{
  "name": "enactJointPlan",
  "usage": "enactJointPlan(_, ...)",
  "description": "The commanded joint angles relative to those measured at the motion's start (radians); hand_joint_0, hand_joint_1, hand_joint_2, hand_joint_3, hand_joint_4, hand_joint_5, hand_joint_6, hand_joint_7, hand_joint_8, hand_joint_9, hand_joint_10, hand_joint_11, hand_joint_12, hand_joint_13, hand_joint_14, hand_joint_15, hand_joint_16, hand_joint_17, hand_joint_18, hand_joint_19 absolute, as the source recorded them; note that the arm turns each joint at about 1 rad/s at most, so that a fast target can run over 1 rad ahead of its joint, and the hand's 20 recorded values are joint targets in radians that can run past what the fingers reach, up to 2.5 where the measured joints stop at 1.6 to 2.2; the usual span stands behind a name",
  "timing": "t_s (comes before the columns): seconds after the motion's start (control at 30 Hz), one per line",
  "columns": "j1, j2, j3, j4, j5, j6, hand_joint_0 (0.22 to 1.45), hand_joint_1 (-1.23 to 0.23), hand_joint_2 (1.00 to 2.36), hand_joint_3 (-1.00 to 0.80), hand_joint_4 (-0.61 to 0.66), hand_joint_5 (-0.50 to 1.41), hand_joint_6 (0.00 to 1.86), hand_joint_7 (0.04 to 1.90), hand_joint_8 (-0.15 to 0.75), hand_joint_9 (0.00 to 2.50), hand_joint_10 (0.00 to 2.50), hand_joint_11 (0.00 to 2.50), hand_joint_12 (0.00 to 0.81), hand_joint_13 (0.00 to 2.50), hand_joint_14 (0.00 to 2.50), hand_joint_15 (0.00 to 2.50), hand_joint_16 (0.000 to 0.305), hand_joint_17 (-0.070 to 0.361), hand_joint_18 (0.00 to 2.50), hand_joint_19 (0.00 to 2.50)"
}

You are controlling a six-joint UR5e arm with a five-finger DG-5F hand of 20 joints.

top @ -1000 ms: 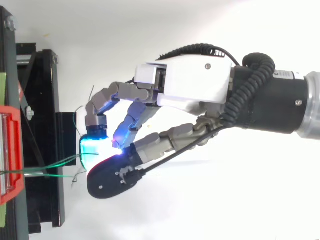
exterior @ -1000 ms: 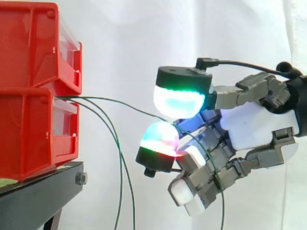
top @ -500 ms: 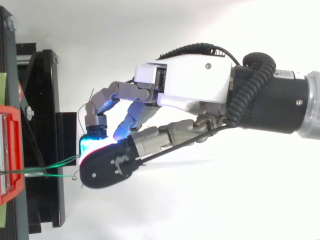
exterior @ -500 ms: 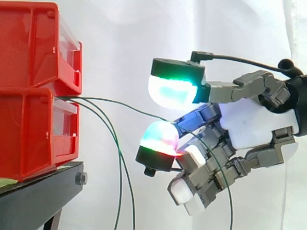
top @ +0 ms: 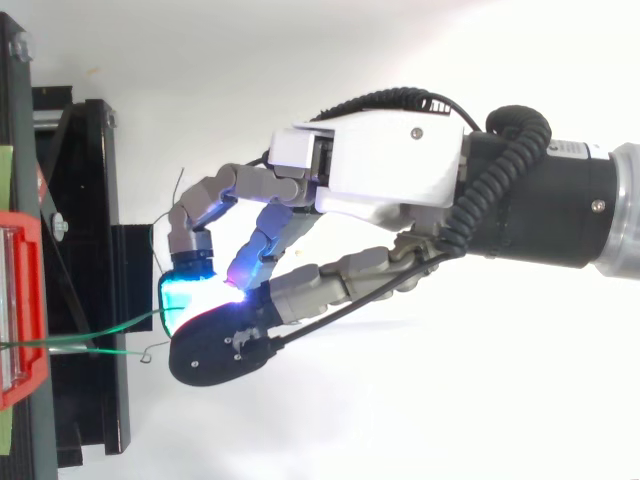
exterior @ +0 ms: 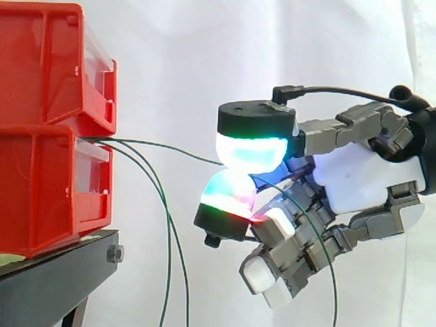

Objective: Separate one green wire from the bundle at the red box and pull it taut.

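Observation:
Two red bins (exterior: 48, 129) are stacked on a black stand (exterior: 61, 272) at the left. Thin green wires come out between the bins. One green wire (exterior: 170, 148) runs rightward, slightly sagging, into my hand (exterior: 361, 177). It passes between the upper glowing pad (exterior: 252, 151) and the lower glowing pad (exterior: 228, 194), which press together on it. Behind the pads the wire drops down past the curled fingers. From above, my hand (top: 380, 170) reaches left toward the red bin (top: 20, 310), with the wire (top: 110, 330) leading from the bin to the pads.
Two other green wires (exterior: 167, 225) hang loose from the bins, left of my hand and apart from it. The black stand (top: 90, 250) lies under the bins. A white curtain stands behind everything.
Half a second ago the upper pad was lifted off the wire; it has now come back down onto the lower pad. The wire's hanging tail has shifted right.

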Motion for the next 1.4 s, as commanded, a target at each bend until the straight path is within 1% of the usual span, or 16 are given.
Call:
enactJointPlan(0.0,0.0,0.0,0.0,0.0,0.001,0.0,0.66,-0.72,1.02,-0.18,0.04,-0.2,0.89,1.23,0.312,1.01,0.02,0.86,0.332,0.87,0.02,0.45,0.044,0.099,0.67,0.42)
enactJointPlan(0.03,0.0,0.0,0.0,0.0,0.001,0.0,0.66,-0.72,1.02,-0.2,0.05,-0.2,0.89,1.2,0.311,1.01,0.02,0.87,0.331,0.86,0.02,0.45,0.044,0.099,0.67,0.43)
enactJointPlan(0.1,0.0,0.0,0.0,-0.002,0.001,0.0,0.65,-0.72,1.01,-0.34,0.12,-0.2,0.87,1.2,0.302,1.01,0.02,0.85,0.33,0.86,0.02,0.45,0.044,0.098,0.66,0.43)
enactJointPlan(0.13,0.0,0.0,0.0,-0.002,0.001,0.0,0.63,-0.7,1.01,-0.41,0.13,-0.19,0.87,1.19,0.299,1.01,0.02,0.85,0.331,0.86,0.02,0.45,0.044,0.098,0.66,0.43)
enactJointPlan(0.17,0.0,0.0,0.0,-0.002,0.001,0.0,0.6,-0.64,1.0,-0.48,0.15,-0.19,0.87,1.15,0.297,1.01,0.02,0.84,0.33,0.86,0.02,0.45,0.044,0.098,0.65,0.44)
enactJointPlan(0.27,0.0,0.0,0.0,-0.002,0.001,0.0,0.56,-0.56,1.0,-0.5,0.18,-0.19,0.85,1.17,0.309,1.03,0.02,0.83,0.34,0.86,0.02,0.44,0.045,0.102,0.66,0.44)
enactJointPlan(0.33,0.0,0.0,0.0,-0.002,0.001,0.0,0.56,-0.5,1.0,-0.5,0.18,-0.18,0.85,1.2,0.307,1.04,0.02,0.82,0.341,0.86,0.02,0.44,0.045,0.101,0.66,0.44)
enactJointPlan(0.4,0.0,-0.002,0.0,-0.002,0.001,0.0,0.61,-0.51,1.01,-0.4,0.17,-0.18,0.85,1.22,0.314,1.09,0.02,0.83,0.336,0.88,0.02,0.44,0.043,0.097,0.66,0.45)
enactJointPlan(0.43,0.0,0.0,0.0,-0.002,0.001,0.0,0.61,-0.51,1.01,-0.4,0.16,-0.18,0.85,1.22,0.311,1.09,0.02,0.84,0.337,0.88,0.02,0.44,0.043,0.097,0.67,0.45)
enactJointPlan(0.47,0.0,0.0,0.0,-0.002,0.001,0.0,0.61,-0.54,1.02,-0.32,0.15,-0.18,0.86,1.25,0.316,1.09,0.02,0.84,0.336,0.88,0.02,0.44,0.043,0.097,0.67,0.45)
enactJointPlan(0.53,0.0,0.0,0.0,-0.002,-0.001,0.0,0.6,-0.57,1.02,-0.24,0.15,-0.18,0.86,1.27,0.316,1.08,0.02,0.85,0.339,0.88,0.02,0.45,0.043,0.097,0.67,0.45)
enactJointPlan(0.6,0.0,0.0,0.0,-0.002,-0.001,0.0,0.61,-0.67,1.03,-0.11,0.13,-0.19,0.87,1.3,0.315,1.05,0.02,0.86,0.337,0.88,0.02,0.45,0.044,0.098,0.68,0.44)
enactJointPlan(1.1,0.0,-0.002,-0.003,-0.002,0.004,-0.002,0.63,-0.7,1.03,-0.09,0.07,-0.19,0.88,1.28,0.311,1.08,0.02,0.87,0.329,0.9,0.02,0.46,0.044,0.098,0.69,0.44)
enactJointPlan(1.23,0.0,-0.002,-0.055,0.002,0.002,0.003,0.63,-0.7,1.03,-0.09,0.06,-0.19,0.88,1.27,0.314,1.08,0.02,0.87,0.329,0.9,0.02,0.46,0.044,0.098,0.7,0.44)
enactJointPlan(1.3,0.0,-0.002,-0.094,0.031,0.001,0.009,0.63,-0.7,1.03,-0.09,0.06,-0.18,0.88,1.27,0.313,1.08,0.02,0.87,0.329,0.9,0.02,0.46,0.044,0.098,0.7,0.43)
enactJointPlan(1.37,0.002,-0.002,-0.12,0.075,0.002,0.014,0.63,-0.7,1.03,-0.09,0.06,-0.19,0.88,1.28,0.315,1.08,0.02,0.87,0.328,0.9,0.02,0.46,0.044,0.098,0.7,0.43)
